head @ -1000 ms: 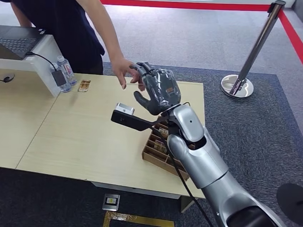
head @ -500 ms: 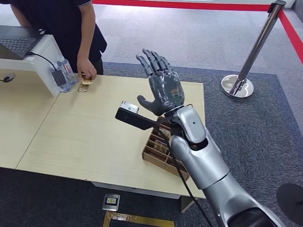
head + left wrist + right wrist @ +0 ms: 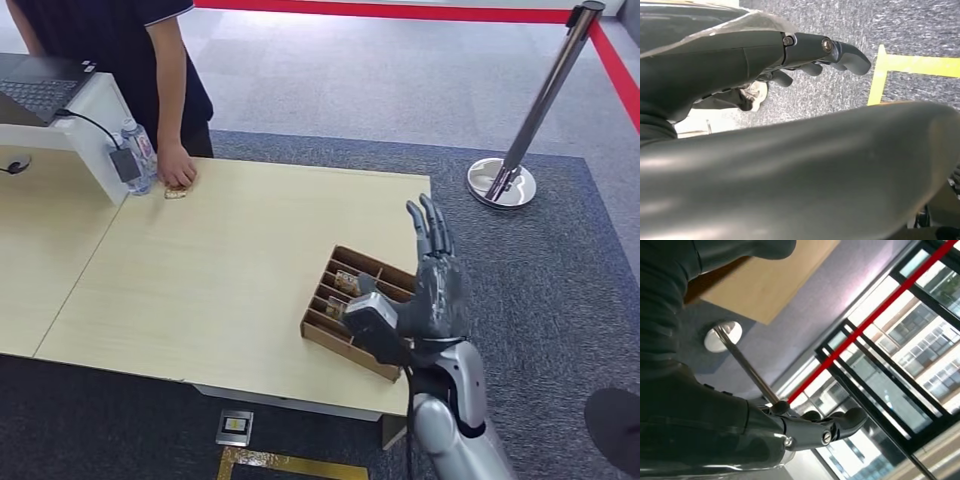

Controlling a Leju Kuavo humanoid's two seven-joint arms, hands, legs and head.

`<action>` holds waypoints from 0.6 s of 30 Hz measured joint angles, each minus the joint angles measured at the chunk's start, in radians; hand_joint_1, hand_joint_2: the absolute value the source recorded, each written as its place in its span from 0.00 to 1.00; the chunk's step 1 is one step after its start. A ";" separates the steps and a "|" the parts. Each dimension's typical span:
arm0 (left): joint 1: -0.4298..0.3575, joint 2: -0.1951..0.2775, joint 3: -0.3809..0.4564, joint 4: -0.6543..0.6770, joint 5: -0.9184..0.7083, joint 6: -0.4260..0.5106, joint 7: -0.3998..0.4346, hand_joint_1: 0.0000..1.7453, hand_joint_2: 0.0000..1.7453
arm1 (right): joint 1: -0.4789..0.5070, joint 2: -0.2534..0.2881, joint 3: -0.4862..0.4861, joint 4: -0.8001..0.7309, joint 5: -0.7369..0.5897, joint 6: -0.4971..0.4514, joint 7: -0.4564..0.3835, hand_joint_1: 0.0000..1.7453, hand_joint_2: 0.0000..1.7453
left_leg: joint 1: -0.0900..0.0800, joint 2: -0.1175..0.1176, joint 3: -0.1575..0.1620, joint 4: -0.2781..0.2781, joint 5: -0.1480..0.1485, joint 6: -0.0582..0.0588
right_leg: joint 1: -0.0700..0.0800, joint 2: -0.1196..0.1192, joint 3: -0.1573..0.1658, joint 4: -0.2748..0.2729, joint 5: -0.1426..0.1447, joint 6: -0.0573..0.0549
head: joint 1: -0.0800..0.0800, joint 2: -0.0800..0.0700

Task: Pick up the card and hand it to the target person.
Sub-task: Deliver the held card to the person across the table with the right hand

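Fingers (image 3: 430, 225) on the robot's right hand (image 3: 438, 290) are spread and pointing up with nothing in them, low right of the head view, just past the table's (image 3: 226, 270) right edge next to the brown divided tray (image 3: 332, 330). That's a big change from half a second ago, when the same hand was raised high over the middle of the table; now the arm has pulled back and dropped down. The card (image 3: 175, 191) is a small tan thing, mostly hidden under the person's hand (image 3: 177, 165), at the upper left of the frame on the table's far edge beside a water bottle (image 3: 138, 150). A second ago that person was reaching toward the robot's hand, so the hand-off looks done. The left hand (image 3: 817, 55) shows in its wrist view with fingers stretched out straight over grey carpet, holding nothing. A silver stanchion (image 3: 528, 120) stands at upper right.
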 joint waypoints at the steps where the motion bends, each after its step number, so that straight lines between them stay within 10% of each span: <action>1: 0.002 0.000 0.002 0.000 0.004 0.002 0.000 0.00 0.00 | 0.069 -0.002 -0.028 -0.050 -0.040 0.007 -0.017 0.00 1.00 | 0.000 0.000 0.000 0.000 0.000 0.000 | 0.000 0.000 0.000 0.000 0.000 0.000 | 0.000 0.000; 11: 0.005 -0.002 0.008 0.000 0.015 0.007 -0.001 0.00 0.00 | 0.456 0.084 -0.384 -0.279 -0.281 0.181 -0.103 0.00 1.00 | 0.000 0.001 0.000 0.000 0.000 0.000 | 0.000 0.000 0.000 0.000 0.000 0.000 | 0.000 0.000; 18: 0.004 -0.010 0.023 0.000 0.018 0.013 -0.008 0.00 0.00 | 0.288 0.118 -0.890 0.270 -0.304 0.262 -0.195 0.00 1.00 | -0.001 0.001 0.001 0.000 0.002 0.003 | 0.000 0.000 0.002 -0.001 0.003 0.002 | 0.000 0.000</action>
